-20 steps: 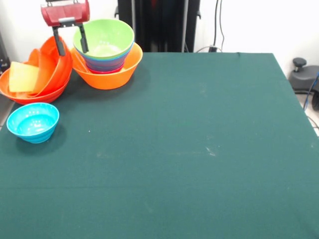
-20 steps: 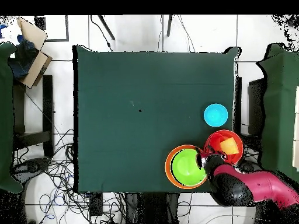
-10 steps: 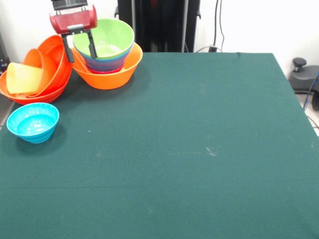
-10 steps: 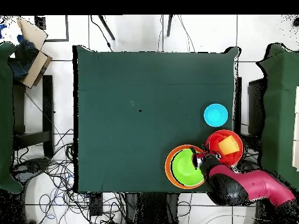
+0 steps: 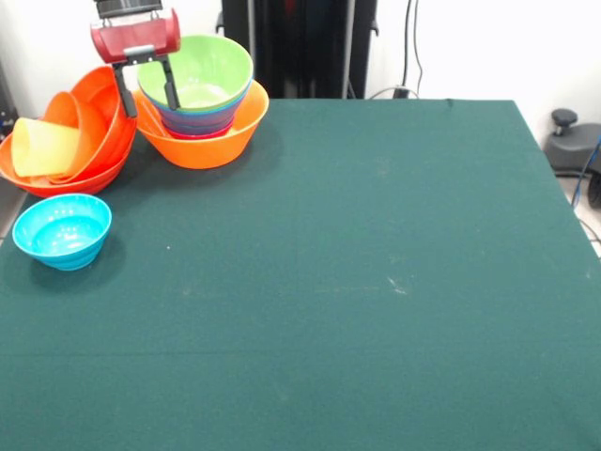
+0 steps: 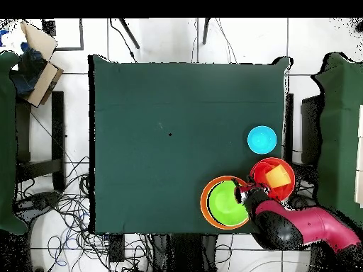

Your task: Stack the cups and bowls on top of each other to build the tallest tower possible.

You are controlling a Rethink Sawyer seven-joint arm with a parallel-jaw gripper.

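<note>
Green table [image 5: 376, 282], tower's [image 5: 202, 113] lime rim between wide-spread jaws of gripper [image 5: 147, 89].

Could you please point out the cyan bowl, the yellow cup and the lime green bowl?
cyan bowl [image 5: 62, 230], front view, inner floor.
yellow cup [image 5: 42, 148], front view, side wall.
lime green bowl [image 5: 208, 68], front view, inner wall.

I work in a lab — green-clothed table [image 6: 177, 127] on tiled floor [image 6: 163, 42], cables [image 6: 64, 212] strewn around me.
</note>
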